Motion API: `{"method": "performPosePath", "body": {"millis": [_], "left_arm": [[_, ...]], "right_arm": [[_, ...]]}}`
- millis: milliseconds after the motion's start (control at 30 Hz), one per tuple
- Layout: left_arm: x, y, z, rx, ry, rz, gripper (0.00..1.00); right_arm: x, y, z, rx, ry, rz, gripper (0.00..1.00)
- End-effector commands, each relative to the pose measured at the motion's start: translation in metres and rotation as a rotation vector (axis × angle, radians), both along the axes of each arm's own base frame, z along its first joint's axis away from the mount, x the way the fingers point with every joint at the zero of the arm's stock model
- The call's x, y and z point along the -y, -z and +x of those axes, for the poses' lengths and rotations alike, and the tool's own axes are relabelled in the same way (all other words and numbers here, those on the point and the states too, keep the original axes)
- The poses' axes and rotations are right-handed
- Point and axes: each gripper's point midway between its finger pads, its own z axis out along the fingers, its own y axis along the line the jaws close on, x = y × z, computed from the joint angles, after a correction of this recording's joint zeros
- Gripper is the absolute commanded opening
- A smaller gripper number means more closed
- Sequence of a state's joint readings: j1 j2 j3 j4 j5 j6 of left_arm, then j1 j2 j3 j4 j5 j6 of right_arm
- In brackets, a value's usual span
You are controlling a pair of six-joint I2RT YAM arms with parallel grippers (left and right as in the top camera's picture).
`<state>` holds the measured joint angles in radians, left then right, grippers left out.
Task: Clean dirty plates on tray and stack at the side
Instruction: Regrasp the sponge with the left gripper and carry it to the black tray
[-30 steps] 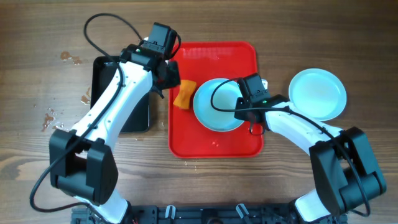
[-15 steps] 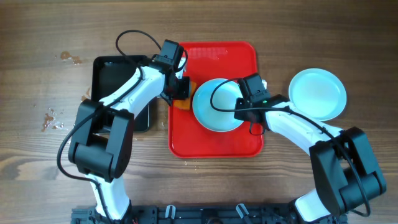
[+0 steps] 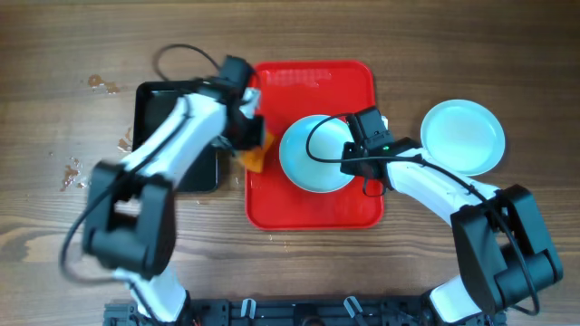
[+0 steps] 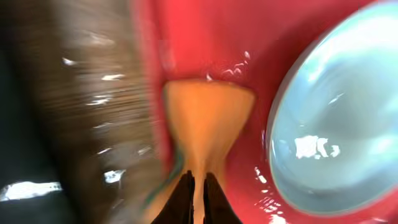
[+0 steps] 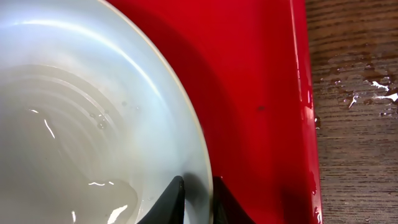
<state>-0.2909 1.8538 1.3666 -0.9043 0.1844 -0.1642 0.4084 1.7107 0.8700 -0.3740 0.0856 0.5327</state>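
A pale blue plate (image 3: 313, 156) lies on the red tray (image 3: 313, 206). My right gripper (image 3: 360, 145) is part open around the plate's right rim, one finger inside the plate (image 5: 81, 124) and one outside over the tray (image 5: 249, 93); the gripper (image 5: 198, 200) straddles the rim. Water glistens in that plate. A second plate (image 3: 462, 136) rests on the table to the right of the tray. My left gripper (image 4: 198, 186) is shut on an orange sponge (image 4: 208, 118), pinching its middle, at the tray's left edge (image 3: 256, 158). The plate (image 4: 336, 124) lies just right of the sponge.
A black rectangular tray (image 3: 172, 136) sits on the wooden table left of the red tray, partly under the left arm. Small wet spots mark the table at the far left (image 3: 101, 85) and beside the red tray's right rim (image 5: 367, 90).
The left gripper closed on the orange sponge at the tray's left edge; the left arm is blurred with motion. The right gripper and both plates have not moved.
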Motion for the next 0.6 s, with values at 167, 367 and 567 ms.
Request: {"method": "performPosePath", "body": {"millis": [167,367,567], "left_arm": [[-0.109,-0.054,0.003,0.118,-0.227,0.208,0.04],[-0.030,-0.045,-0.002,0.090,-0.071,-0.190,0.35],[0.011,-0.012,-0.010,0.128,0.004,-0.116,0.50]], "right_arm": [[-0.009,0.004,-0.006,-0.020,-0.072,0.040,0.20],[-0.009,0.004,-0.006,-0.021,-0.078,0.038,0.29],[-0.009,0.004,-0.007,-0.022,-0.079,0.041,0.33]]}}
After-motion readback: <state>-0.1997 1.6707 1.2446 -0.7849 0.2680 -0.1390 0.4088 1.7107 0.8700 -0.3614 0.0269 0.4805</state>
